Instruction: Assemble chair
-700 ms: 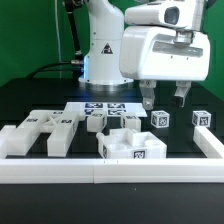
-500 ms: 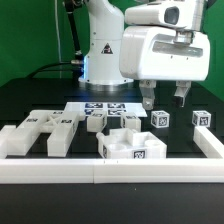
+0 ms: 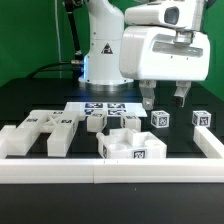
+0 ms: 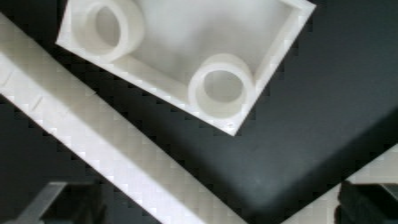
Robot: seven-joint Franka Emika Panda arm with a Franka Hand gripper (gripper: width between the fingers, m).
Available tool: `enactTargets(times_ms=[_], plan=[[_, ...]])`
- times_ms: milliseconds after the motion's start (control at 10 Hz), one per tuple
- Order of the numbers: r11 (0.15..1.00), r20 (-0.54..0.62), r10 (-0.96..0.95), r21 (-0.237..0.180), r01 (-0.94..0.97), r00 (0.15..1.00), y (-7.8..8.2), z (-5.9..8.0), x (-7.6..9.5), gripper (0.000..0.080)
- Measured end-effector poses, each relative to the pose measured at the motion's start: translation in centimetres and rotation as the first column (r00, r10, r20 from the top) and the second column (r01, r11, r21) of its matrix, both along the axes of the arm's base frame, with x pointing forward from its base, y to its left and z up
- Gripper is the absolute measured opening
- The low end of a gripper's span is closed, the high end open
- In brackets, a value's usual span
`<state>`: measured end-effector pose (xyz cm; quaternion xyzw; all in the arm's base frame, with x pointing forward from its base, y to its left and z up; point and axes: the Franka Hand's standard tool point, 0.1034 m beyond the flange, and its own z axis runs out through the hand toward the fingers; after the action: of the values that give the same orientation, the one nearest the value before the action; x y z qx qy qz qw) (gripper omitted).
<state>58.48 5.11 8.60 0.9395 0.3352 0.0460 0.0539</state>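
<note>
Nothing has moved since the earlier frames; the arm (image 3: 160, 50) hangs exactly as it did.

In the exterior view, the gripper (image 3: 164, 100) points straight down, its jaws spread wide and empty. It seems to be poised over the border rail's front right corner. Notched bars (image 3: 40, 130) and a boxy chair part (image 3: 132, 146) lie separately by the front border rail (image 3: 110, 170), likely laid out for easy reach.

In the wrist view, a socketed chair part (image 4: 169, 45) lies near the border rail (image 4: 107, 140), untouched.
</note>
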Motion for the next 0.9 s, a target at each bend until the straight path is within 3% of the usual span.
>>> enactTargets(times_ms=[300, 500, 900], plan=[[0.994, -0.069, -0.109, 0.009, 0.11, 0.992, -0.7, -1.6, -2.1, 0.065], [0.992, -0.079, -0.12, 0.016, 0.121, 0.99, -0.4, -2.5, -2.3, 0.065], [0.991, -0.083, -0.131, 0.02, 0.133, 0.988, -0.6, -2.6, -2.4, 0.065]])
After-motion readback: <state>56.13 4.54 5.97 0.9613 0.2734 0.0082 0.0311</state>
